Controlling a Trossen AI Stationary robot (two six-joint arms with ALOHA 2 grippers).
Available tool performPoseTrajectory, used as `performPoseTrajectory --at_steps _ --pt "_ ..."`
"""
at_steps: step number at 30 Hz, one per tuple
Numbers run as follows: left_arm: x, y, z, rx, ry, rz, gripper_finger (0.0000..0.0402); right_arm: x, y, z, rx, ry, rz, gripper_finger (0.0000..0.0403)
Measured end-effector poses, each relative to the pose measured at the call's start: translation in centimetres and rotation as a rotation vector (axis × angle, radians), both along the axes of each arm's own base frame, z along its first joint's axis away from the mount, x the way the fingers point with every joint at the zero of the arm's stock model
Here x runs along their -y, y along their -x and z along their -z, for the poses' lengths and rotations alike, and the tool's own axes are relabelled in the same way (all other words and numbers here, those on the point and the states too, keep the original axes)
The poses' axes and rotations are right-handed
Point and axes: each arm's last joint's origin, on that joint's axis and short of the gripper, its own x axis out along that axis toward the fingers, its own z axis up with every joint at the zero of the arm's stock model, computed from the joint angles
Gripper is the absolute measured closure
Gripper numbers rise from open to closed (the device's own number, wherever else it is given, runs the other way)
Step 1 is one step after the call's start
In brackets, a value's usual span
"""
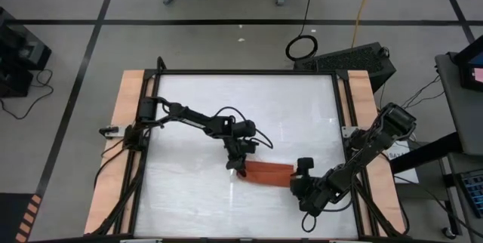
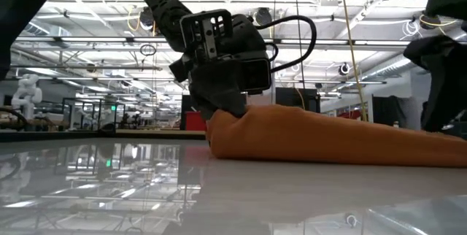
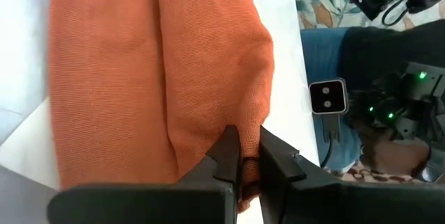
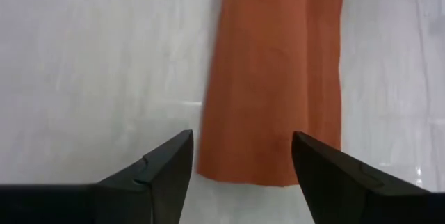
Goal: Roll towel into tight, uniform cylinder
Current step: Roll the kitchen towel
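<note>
The rust-orange towel (image 1: 266,173) lies on the white table as a narrow folded strip running left to right, with its underside on the tabletop (image 1: 196,198). My left gripper (image 1: 238,164) is shut on its left end, also seen in the low view (image 2: 219,114). My right gripper (image 1: 302,173) is open at the strip's right end. In the right wrist view its fingertips (image 4: 240,172) stand apart, just past the towel's end edge (image 4: 243,179), touching nothing. My left gripper pinches a bunched fold at the towel's left end (image 3: 243,151) between its two fingers, which come from above and slant down. The fingers hide how many layers they hold. That end (image 2: 228,131) bulges up at the fingers, and the rest of the strip lies on the table.
Wooden side rails (image 1: 128,145) and a black frame border the tabletop. Bare white surface lies to the far side and the near left of the towel. The right arm's body (image 1: 370,145) reaches in from the right rail.
</note>
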Motion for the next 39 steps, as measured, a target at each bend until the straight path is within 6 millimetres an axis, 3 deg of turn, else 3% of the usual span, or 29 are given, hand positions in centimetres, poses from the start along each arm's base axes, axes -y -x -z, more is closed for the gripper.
performPoseTrajectory --at_steps 7,16,20,27,30,39 --pt "-1.0 0.0 0.1 -0.037 0.014 -0.043 0.0373 0.3 0.3 0.8 0.014 -0.033 0.026 0.0174" --pt "-2.2 0.1 0.1 -0.059 0.041 -0.077 0.0373 1.2 0.5 2.7 0.011 -0.076 0.110 0.0230" --pt "-2.4 0.2 0.2 -0.058 0.039 -0.079 0.0372 1.5 0.4 2.9 0.018 -0.117 0.160 0.0274" --pt "-2.4 0.2 0.0 -0.007 0.015 -0.050 0.0368 1.7 0.4 2.6 0.021 -0.182 0.233 0.0390" --pt "-2.3 0.2 -0.5 0.034 -0.012 -0.045 0.0338 1.7 0.5 2.0 0.007 -0.243 0.252 0.0389" --pt "-2.2 0.2 -3.0 0.138 -0.131 -0.074 0.0188 2.0 0.7 0.6 -0.029 -0.399 0.324 0.0399"
